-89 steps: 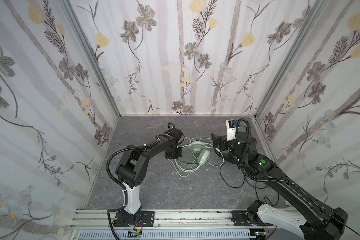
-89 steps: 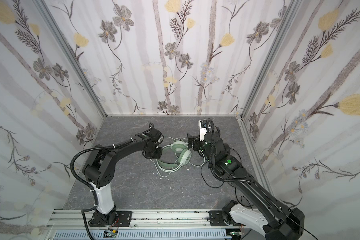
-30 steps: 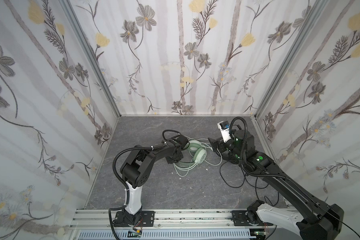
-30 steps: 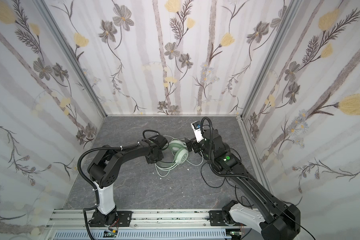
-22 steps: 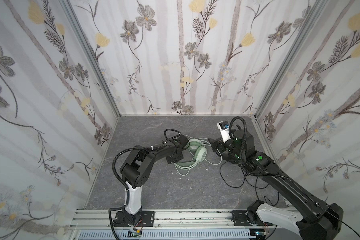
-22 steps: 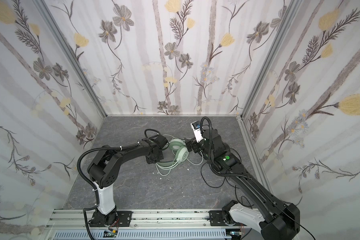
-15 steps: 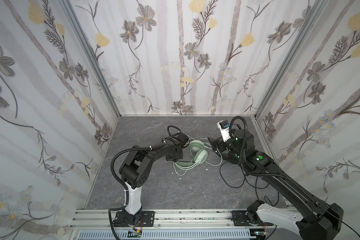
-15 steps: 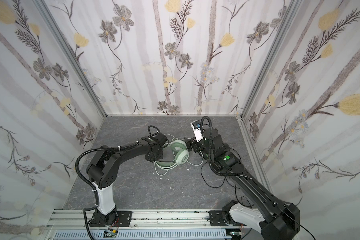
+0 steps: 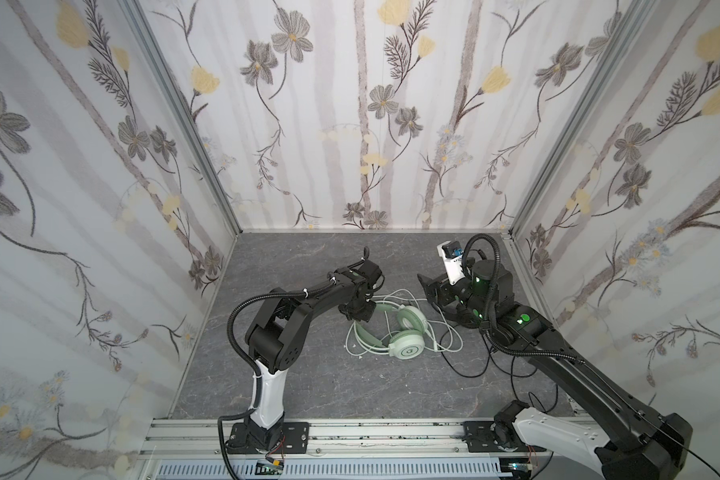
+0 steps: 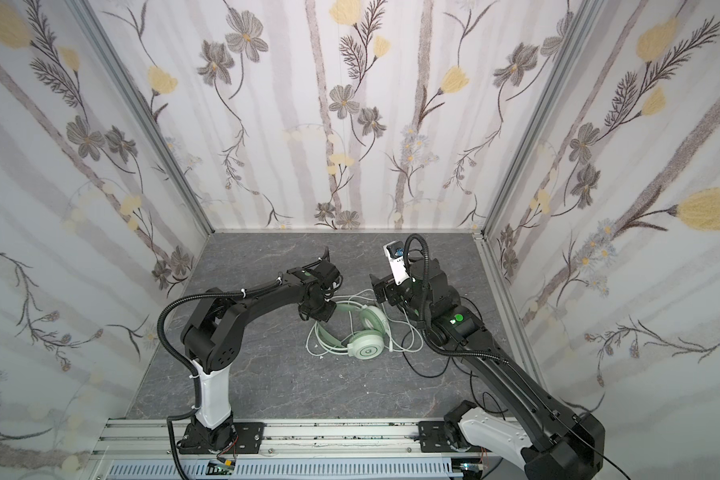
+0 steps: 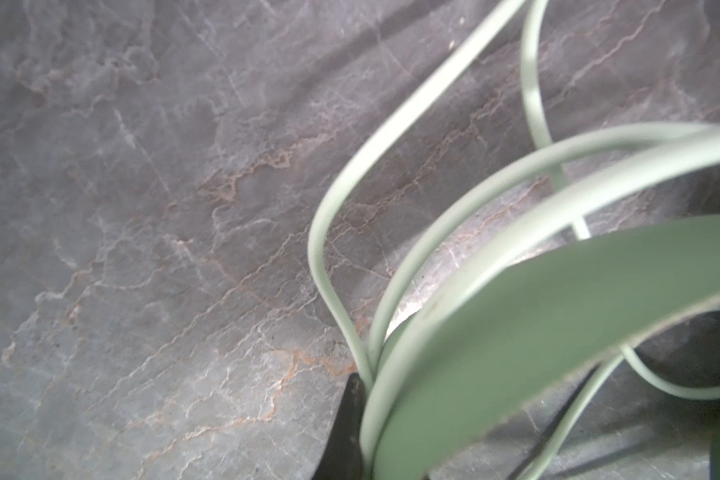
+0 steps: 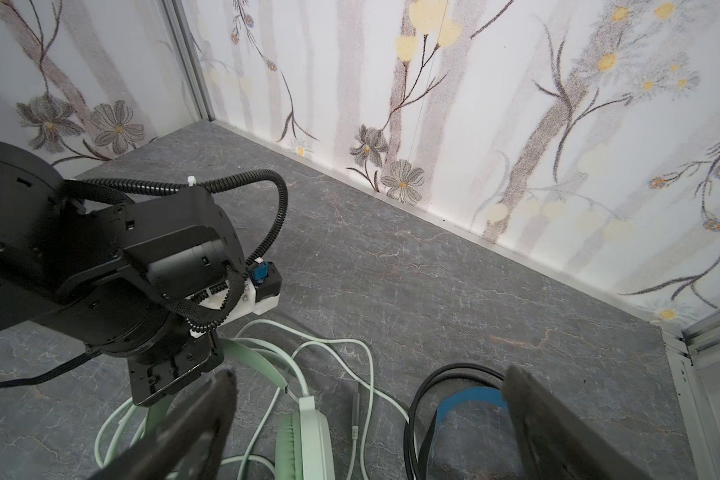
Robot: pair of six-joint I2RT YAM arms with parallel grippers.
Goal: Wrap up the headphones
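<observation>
Left claw: pinching mint headset | right claw: spread, empty | advice: hold pinch firm, wind whitish cable without slack

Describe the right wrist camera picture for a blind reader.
The left gripper grips the headband of mint green headphones on a grey table, their pale cable lying loose. The open right gripper frames the foreground beside black headphones with a blue band.

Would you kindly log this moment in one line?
left gripper: shut on pale mint green over-ear headset | right gripper: open, above black headset with blue headband | whitish cable: loose
</observation>
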